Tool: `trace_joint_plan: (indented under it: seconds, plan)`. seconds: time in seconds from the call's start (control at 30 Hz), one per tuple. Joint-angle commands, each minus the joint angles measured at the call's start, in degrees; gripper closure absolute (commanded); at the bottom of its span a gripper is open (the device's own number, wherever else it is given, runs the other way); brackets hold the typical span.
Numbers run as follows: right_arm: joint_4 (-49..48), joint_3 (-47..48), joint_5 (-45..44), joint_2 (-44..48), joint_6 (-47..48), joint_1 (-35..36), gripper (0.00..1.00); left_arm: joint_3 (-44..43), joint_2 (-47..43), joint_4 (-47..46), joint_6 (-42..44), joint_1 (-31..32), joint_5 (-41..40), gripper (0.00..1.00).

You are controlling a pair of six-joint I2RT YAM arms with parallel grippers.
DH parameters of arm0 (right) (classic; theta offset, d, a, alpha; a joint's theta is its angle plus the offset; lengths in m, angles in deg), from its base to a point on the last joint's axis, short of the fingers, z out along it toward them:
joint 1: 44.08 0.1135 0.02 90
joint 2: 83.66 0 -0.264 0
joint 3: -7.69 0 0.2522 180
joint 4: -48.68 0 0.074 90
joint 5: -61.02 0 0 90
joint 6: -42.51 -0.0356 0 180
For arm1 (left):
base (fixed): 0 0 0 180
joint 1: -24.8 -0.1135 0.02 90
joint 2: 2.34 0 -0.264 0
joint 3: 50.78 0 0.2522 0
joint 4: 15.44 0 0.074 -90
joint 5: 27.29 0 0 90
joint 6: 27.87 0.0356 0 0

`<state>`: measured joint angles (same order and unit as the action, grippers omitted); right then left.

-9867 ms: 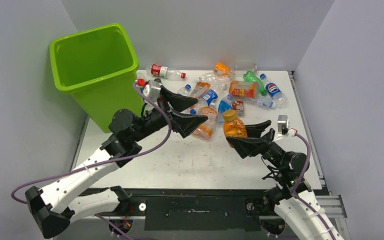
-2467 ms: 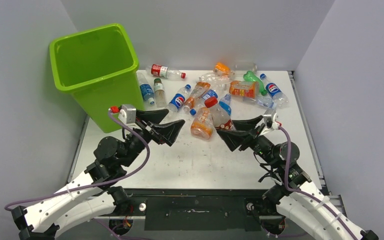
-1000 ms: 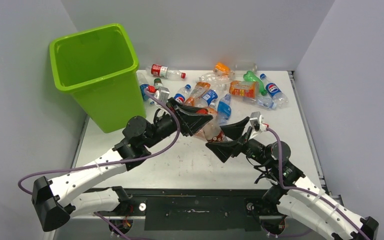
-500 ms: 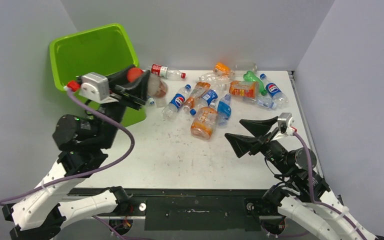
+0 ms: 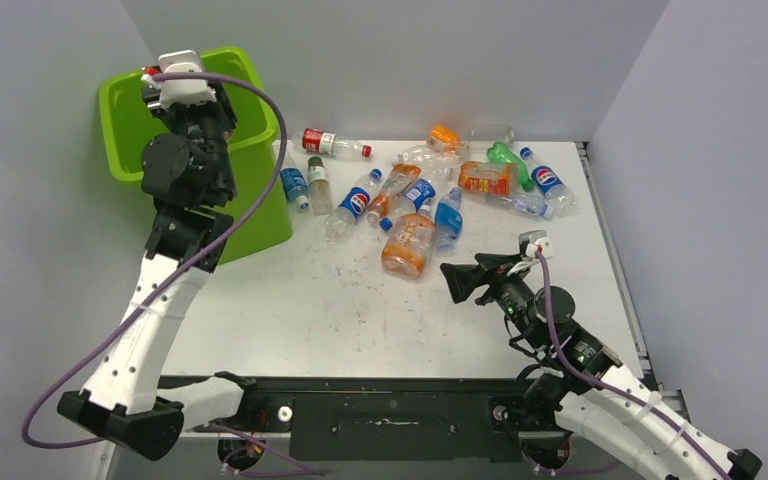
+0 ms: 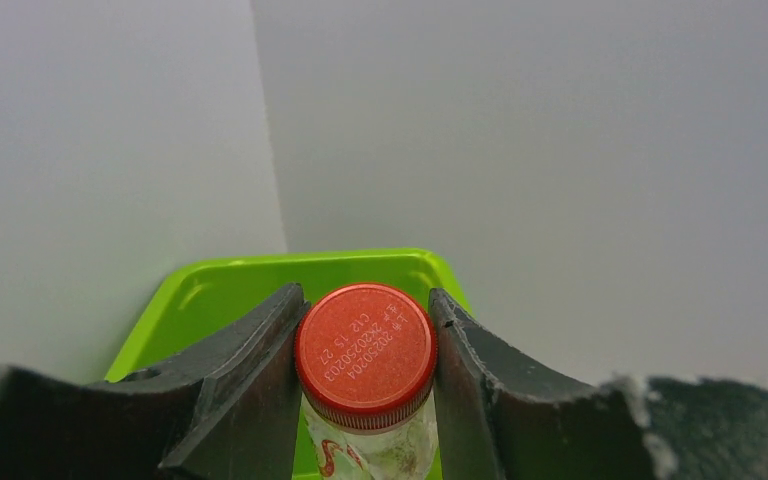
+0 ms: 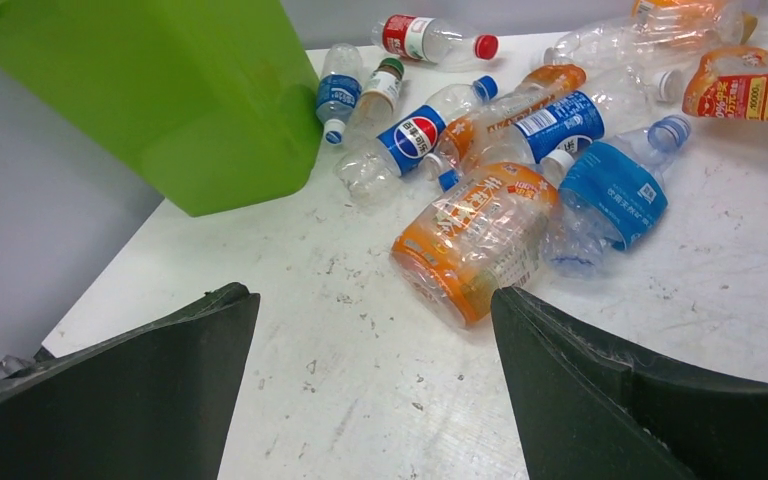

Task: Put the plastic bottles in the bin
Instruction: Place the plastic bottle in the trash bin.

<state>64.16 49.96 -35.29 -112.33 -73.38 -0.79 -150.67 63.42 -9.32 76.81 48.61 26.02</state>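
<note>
My left gripper (image 6: 365, 293) is shut on a clear plastic bottle with a red cap (image 6: 365, 345), held cap-up above the open lime-green bin (image 6: 225, 290). In the top view the raised left wrist (image 5: 188, 110) stands over the bin (image 5: 260, 205) and hides its own fingers. Many more plastic bottles lie on the table. An orange one (image 5: 407, 245) (image 7: 480, 240) is nearest my right gripper (image 5: 453, 281) (image 7: 372, 300). That gripper hovers open and empty well above the table, just right of the orange bottle.
A blue-labelled bottle (image 7: 610, 185), a Pepsi bottle (image 5: 355, 203) and a red-labelled bottle (image 5: 330, 143) lie behind the orange one. A heap of several bottles (image 5: 485, 175) fills the back right. Grey walls close in the table (image 5: 340, 310) on three sides.
My left arm has swung up and left, carrying the red-capped bottle from my right gripper to above the bin's opening. The right gripper moved down a little and opened wider.
</note>
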Motion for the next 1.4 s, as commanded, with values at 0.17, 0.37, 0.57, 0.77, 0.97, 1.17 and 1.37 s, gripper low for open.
trace_joint_plan:
  seconds: [0.17,0.37,0.57,0.77,0.97,1.17,1.37]
  plan:
    - [-1.91,-2.07,-9.83,0.30,-5.53,0.48,0.10,1.78,8.72,-9.60,-9.58,-10.36,2.27,1.00]
    - [1.90,-1.42,-12.26,2.53,-4.99,0.53,0.10,4.48,10.95,-8.84,-11.67,-10.41,3.88,0.67]
    - [5.34,0.70,-17.04,0.23,-6.36,0.54,0.10,-0.85,8.51,-1.99,-13.75,-9.53,2.33,0.04]
    - [10.85,5.45,-24.73,-8.68,-9.82,0.36,0.10,-0.51,0.56,3.32,-13.47,-0.19,7.66,0.04]
    - [8.84,7.09,-25.50,-16.54,-13.93,-5.43,0.10,1.65,-1.92,22.58,-18.01,8.39,23.52,0.04]
    - [-1.69,5.50,-12.57,-22.65,-24.41,-24.15,0.10,24.58,-11.46,13.23,-24.18,8.46,36.63,0.04]
    - [-15.83,3.93,-14.90,-31.25,-34.61,-31.40,0.10,35.76,-15.95,8.52,-25.84,8.44,31.65,0.04]
